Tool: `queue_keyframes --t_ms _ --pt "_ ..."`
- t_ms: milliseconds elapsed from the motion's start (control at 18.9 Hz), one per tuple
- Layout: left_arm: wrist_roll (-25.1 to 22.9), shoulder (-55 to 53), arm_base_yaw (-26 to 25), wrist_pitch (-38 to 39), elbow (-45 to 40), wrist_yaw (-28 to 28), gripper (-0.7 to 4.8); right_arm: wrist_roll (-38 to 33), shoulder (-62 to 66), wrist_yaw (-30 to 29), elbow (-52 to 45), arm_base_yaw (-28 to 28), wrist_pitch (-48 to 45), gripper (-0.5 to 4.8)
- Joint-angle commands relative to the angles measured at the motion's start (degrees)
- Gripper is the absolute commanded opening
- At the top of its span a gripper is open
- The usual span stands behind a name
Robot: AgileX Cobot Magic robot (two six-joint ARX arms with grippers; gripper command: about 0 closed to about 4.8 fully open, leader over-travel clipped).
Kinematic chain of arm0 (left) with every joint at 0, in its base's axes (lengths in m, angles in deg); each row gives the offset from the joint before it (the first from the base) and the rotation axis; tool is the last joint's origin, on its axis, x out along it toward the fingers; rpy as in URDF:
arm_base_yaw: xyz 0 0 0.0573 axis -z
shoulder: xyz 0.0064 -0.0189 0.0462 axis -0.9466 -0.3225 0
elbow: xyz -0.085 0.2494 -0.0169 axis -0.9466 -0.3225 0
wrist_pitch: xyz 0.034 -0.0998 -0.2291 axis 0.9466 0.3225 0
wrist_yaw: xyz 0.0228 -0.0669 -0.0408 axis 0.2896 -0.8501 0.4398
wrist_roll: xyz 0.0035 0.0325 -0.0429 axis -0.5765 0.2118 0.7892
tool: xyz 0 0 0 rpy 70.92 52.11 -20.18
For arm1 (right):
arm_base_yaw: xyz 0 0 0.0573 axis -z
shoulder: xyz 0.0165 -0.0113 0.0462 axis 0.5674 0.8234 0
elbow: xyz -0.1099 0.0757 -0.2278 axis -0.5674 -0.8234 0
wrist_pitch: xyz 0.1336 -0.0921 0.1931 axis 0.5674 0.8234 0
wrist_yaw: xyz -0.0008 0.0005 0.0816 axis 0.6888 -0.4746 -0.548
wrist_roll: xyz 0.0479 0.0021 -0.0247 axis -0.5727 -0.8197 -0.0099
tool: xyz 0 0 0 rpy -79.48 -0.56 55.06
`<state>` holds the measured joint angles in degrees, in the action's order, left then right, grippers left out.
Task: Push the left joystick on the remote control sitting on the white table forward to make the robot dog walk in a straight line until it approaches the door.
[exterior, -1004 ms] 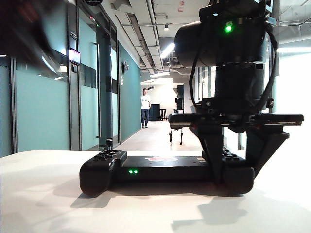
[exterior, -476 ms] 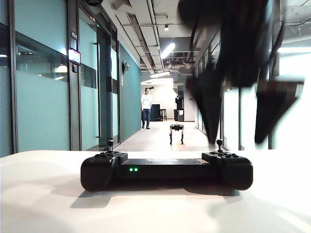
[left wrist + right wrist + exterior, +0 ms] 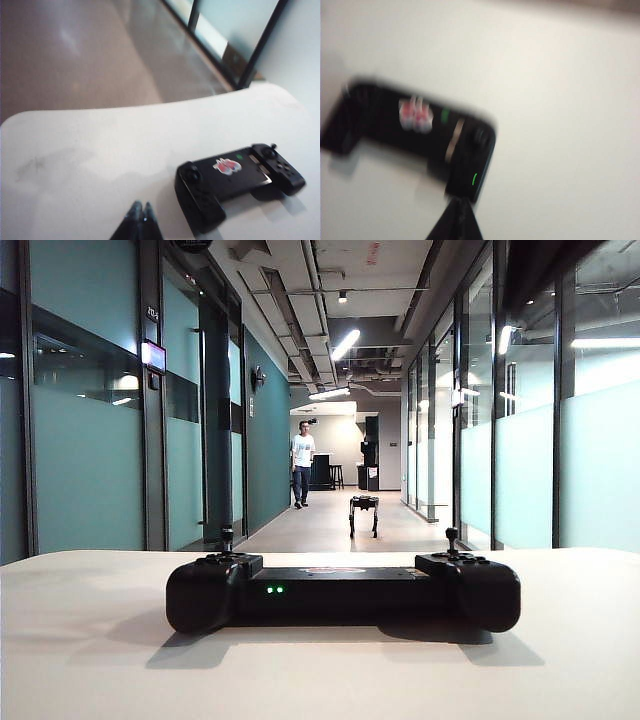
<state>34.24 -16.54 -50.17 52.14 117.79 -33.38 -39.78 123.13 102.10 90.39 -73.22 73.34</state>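
The black remote control [image 3: 343, 592] lies on the white table [image 3: 90, 640], its two green lights facing the exterior view. Its left joystick [image 3: 227, 534] stands upright and untouched. Down the corridor the robot dog [image 3: 363, 513] stands on the floor. Only the dark edge of my right gripper shows in the exterior view, at the top right. In the left wrist view my left gripper [image 3: 141, 206] is shut and empty, off to the side of the remote control [image 3: 235, 175], near the end that carries the left joystick [image 3: 190, 172]. The right wrist view is blurred: my right gripper [image 3: 461, 202] is shut above the near end of the remote control [image 3: 415, 135].
A person in a white T-shirt [image 3: 301, 465] stands far down the corridor beyond the dog. Glass walls line both sides. The right joystick [image 3: 452, 536] also stands free. The table's far edge [image 3: 150, 102] drops to the floor.
My right gripper, which stood open astride the remote's right end, has lifted up to the top right edge of the exterior view and shut. The dark blur at upper left is gone. Remote and dog have not moved.
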Motion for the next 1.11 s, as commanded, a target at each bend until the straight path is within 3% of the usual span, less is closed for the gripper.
queue_keyframes --t_ms 53,211,370,899,1110 --pt "-0.55 5.44 -0.02 -6.82 -4.96 1.20 -0.05 6.64 -7.48 2.03 -6.43 -0.09 -13.66 -0.02" --pt "-0.52 10.10 -0.02 -8.00 -9.62 1.22 -0.05 10.78 -16.44 1.92 -17.68 -0.09 -28.57 -0.02" --pt "-0.48 12.63 0.00 -12.04 -13.62 1.09 -0.05 11.10 -23.06 5.38 -26.93 -0.04 -35.91 -0.01" --pt "-1.55 12.63 -0.02 -33.66 -26.29 3.48 -0.05 11.13 -24.52 5.31 -29.92 0.04 -34.69 -0.01" --pt "-1.60 12.63 -0.02 -34.56 -28.68 2.12 -0.06 11.10 -24.52 5.31 -29.92 0.04 -34.69 -0.01"
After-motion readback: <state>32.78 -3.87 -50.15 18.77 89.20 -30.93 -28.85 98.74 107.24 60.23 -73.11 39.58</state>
